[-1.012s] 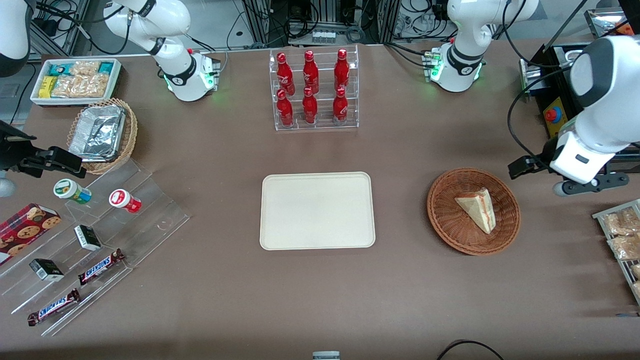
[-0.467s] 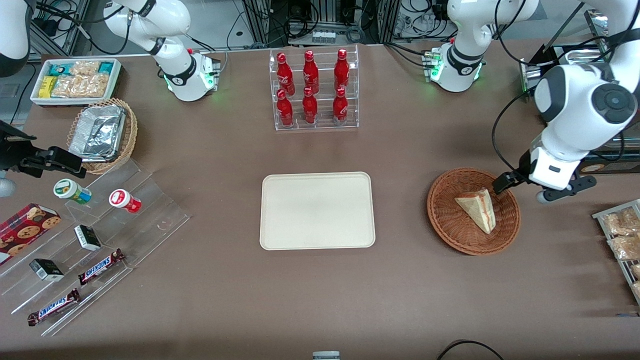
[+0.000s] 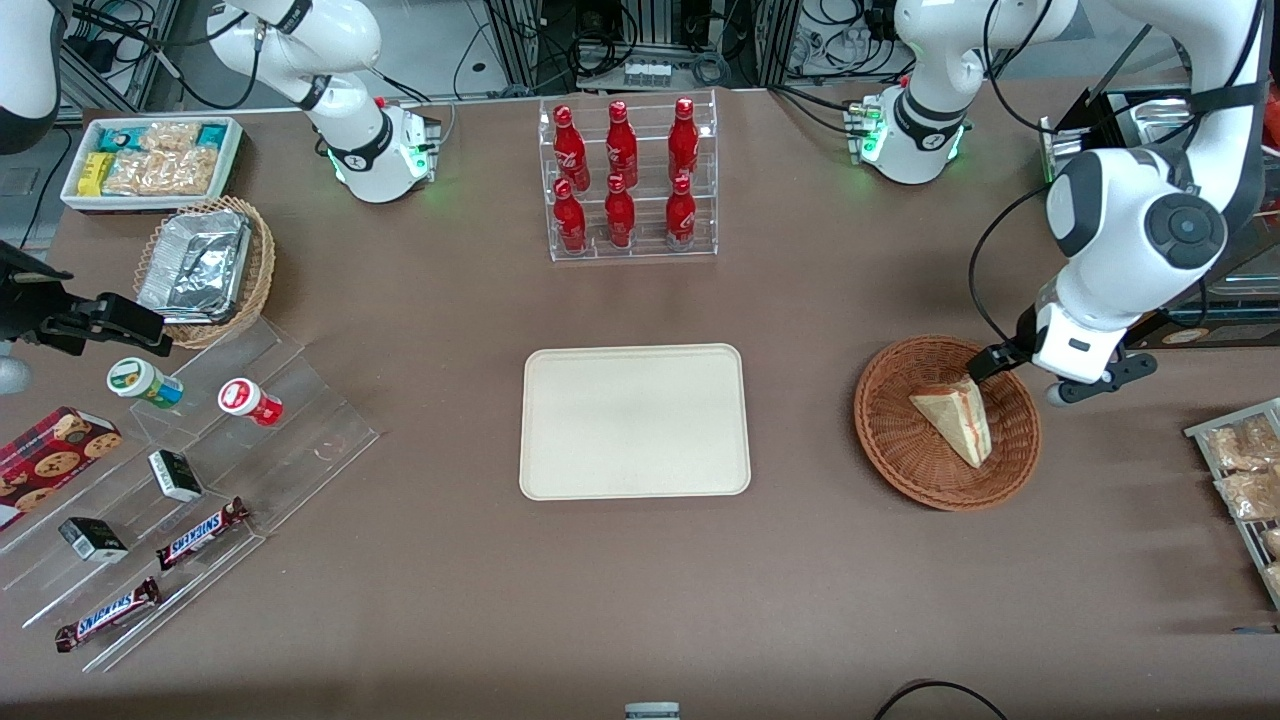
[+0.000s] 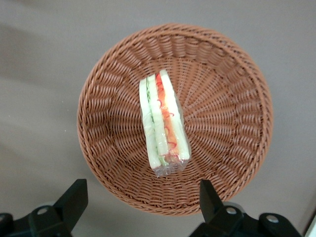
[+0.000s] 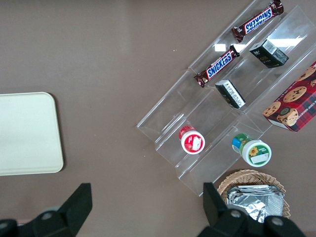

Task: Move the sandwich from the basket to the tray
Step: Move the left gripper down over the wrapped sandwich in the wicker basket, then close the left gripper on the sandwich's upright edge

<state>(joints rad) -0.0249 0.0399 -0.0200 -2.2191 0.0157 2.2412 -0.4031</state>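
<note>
A: Brown table, lab racks and cables along its farther edge. Where's the sandwich?

B: Lying in the round reddish-brown basket, toward the working arm's end. Wedge sits near the bowl's middle, filling edge up in the wrist view, woven wall showing all round it.

A: Gripper?

B: Hovers above the basket's farther rim, just by the sandwich's thick end. Fingers spread wide, one each side of the wedge's line, touching nothing.

A: Tray?

B: Cream, flat, at table centre, well apart from the basket. Bare brown table between the two.

A: Anything crowding the edges?

B: Clear rack of red bottles farther from the camera than the tray, well apart. Snack packets near the basket at the working arm's edge, cut off by the frame.

A: Hidden bits?

B: In the front view the wrist covers the fingertips; only a dark piece shows over the rim.
</note>
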